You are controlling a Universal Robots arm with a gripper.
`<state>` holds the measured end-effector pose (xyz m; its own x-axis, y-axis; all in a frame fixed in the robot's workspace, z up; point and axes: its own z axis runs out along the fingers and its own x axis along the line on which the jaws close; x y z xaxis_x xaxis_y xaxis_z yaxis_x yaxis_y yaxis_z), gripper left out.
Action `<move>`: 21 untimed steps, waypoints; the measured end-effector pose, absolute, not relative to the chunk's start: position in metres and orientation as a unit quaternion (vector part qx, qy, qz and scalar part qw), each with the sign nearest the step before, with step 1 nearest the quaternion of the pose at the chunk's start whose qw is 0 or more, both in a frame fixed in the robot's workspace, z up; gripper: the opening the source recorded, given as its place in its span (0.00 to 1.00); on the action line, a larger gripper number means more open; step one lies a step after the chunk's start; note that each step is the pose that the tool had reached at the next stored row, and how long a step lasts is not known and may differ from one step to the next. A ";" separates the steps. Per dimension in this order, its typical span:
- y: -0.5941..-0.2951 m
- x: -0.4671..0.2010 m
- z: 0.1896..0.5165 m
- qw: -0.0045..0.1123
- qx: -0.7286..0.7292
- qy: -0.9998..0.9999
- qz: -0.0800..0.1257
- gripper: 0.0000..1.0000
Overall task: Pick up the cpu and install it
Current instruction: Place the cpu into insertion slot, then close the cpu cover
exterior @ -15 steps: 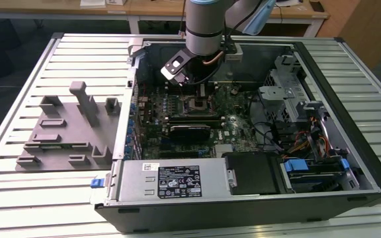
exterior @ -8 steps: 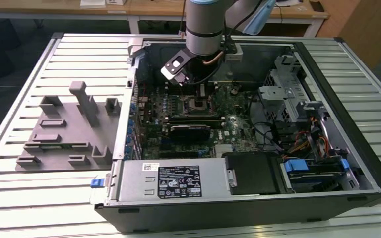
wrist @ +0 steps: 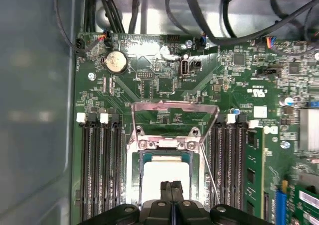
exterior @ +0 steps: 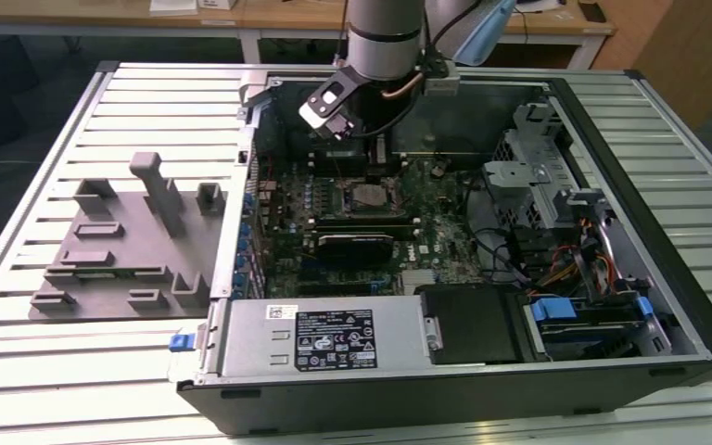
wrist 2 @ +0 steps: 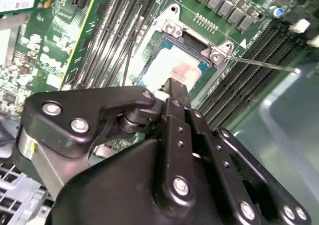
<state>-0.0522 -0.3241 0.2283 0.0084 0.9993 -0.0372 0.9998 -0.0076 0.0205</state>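
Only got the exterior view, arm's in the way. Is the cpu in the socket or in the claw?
Observer: In the first wrist view the cpu sits in the socket, not in the claw.
Operator: Claw open?
Observer: Shut, fingers together, tips just over the cpu's top. Can't tell if they touch it.
Operator: Clamped down yet?
Observer: No. The load plate stands flipped up, off the cpu.

Print on the white label (exterior: pixel 331 339) is too small to read
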 end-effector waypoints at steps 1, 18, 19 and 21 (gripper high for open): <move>-0.324 -0.052 0.231 0.020 0.710 0.704 -0.006 0.11; -0.323 -0.052 0.270 0.023 0.710 0.704 -0.006 0.11; -0.323 -0.052 0.270 0.023 0.710 0.704 -0.005 0.11; -0.323 -0.052 0.271 0.023 0.710 0.704 -0.006 0.11</move>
<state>-0.0522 -0.3232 0.2709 0.0086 0.9992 -0.0402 0.9997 -0.0076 0.0245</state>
